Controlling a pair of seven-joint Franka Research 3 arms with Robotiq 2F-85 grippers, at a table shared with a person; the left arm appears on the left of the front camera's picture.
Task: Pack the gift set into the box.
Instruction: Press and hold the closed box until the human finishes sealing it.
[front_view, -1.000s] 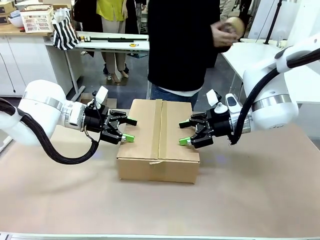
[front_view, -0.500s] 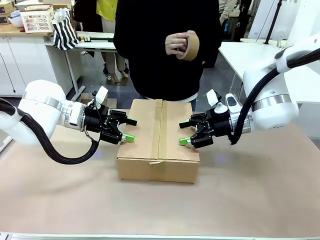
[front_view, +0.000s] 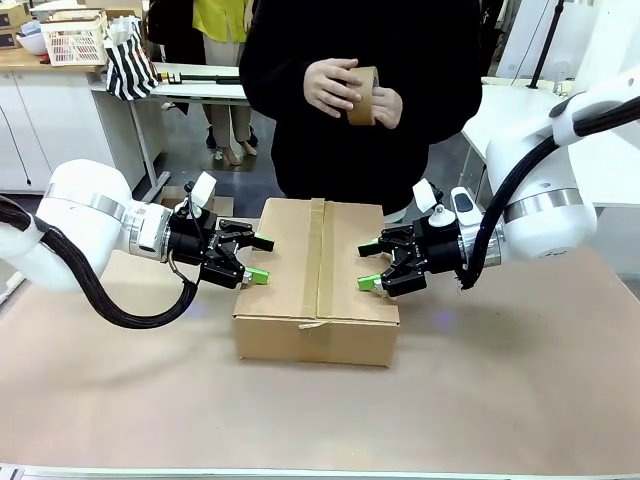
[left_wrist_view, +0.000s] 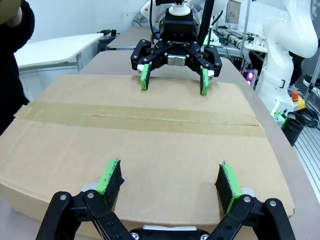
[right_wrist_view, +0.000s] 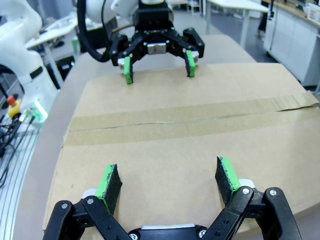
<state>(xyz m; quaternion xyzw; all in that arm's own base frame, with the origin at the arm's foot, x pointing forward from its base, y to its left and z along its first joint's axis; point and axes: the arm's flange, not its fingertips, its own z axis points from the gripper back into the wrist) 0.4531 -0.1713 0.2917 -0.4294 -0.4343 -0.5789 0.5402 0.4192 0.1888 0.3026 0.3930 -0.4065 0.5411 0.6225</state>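
The box (front_view: 317, 280) sits in the middle of the table (front_view: 520, 390), its top flaps folded flat and a tan tape strip (front_view: 315, 255) running along the centre seam from the far edge toward the robot and lapping over the near edge. It looks like plain corrugated cardboard: stiff along the edges and corners but likely to give in the middle of a flap, dry and matte enough not to slip against the green pads, and its weight cannot be judged because whatever is inside is hidden. Too wide for either gripper to span, it would best be handled by pressing in on the two opposite short sides together, or by holding the flaps down near the outer edges, where the board is supported by the walls below. The left gripper (front_view: 252, 259) hangs with its fingers spread wide and empty just over the box's left edge, and the right gripper (front_view: 369, 265) mirrors it, likewise spread and empty, over the box's right edge; in the wrist views each pair of pads floats above the cardboard rather than clearly pressing on it. Behind the box, at its far side, a person stands close, both hands (front_view: 340, 88) raised well above it, holding a roll of tape (front_view: 362, 96). Anything coming down to the seam would pass between the two grippers.
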